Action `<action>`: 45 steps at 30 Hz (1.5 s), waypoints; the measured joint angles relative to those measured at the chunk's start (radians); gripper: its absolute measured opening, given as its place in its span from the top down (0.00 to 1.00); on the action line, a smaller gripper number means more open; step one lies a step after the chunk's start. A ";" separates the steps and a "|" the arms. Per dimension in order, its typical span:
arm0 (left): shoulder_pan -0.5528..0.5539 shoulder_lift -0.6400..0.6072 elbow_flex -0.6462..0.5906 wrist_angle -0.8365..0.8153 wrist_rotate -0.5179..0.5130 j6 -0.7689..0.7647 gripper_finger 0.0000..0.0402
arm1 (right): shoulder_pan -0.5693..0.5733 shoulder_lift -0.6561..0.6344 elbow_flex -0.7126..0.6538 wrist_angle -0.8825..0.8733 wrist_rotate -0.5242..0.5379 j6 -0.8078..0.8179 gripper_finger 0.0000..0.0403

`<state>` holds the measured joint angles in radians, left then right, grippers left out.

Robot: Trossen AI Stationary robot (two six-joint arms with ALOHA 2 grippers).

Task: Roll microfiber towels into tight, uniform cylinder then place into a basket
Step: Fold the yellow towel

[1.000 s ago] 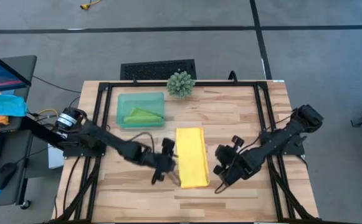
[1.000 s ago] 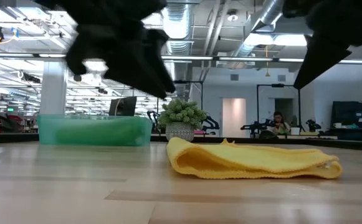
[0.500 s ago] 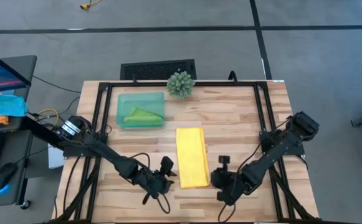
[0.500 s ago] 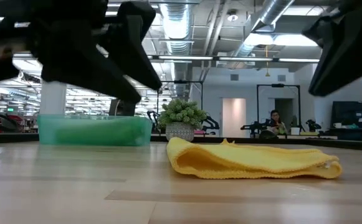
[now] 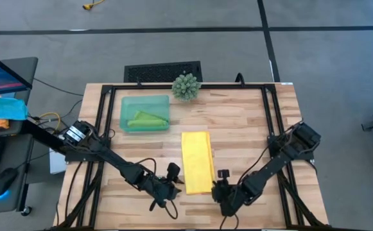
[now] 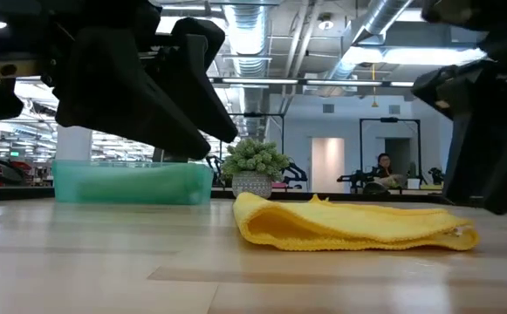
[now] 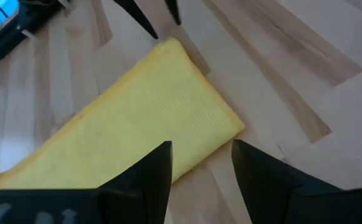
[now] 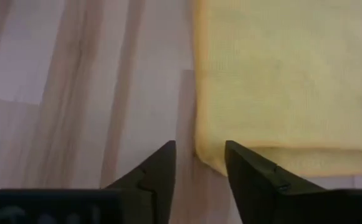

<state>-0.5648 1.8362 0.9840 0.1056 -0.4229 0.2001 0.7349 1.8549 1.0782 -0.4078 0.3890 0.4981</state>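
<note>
Past the left fingers [image 7: 159, 168], the yellow towel [image 7: 124, 124] runs off the picture's edge; the person [image 6: 382, 170] beyond the desk is too small to make out.

Two black jointed arms trail thin black cables, each ending in a tool with two dark tapered fingers [image 7: 149, 177].

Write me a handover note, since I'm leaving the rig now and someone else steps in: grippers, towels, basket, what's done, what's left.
Left gripper: open, empty, at the near-left corner of the folded bright yellow microfiber towel.
Right gripper: open, empty, at that towel's near-right corner.
Yellow towel: folded into a long strip mid-table, not rolled.
Leaf green microfiber towel: bundled, lying inside the shallow translucent teal plastic basket at the far left.
Done: green towel is in the basket.
Left: roll the yellow towel from its near end, then place it in the basket.
</note>
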 joint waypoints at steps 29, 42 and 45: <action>0.077 0.222 0.103 0.107 0.180 0.154 0.60 | -0.087 0.032 -0.019 0.023 -0.050 -0.098 0.44; 0.099 0.223 0.103 0.053 0.137 0.003 0.74 | -0.106 0.030 -0.019 0.023 -0.143 -0.095 0.51; 0.099 0.224 0.101 0.051 0.129 -0.003 0.85 | -0.109 0.030 -0.019 0.022 -0.152 -0.089 0.57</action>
<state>-0.4654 2.0603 1.0855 0.1567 -0.2935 0.1973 0.6256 1.8851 1.0595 -0.3853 0.2375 0.4096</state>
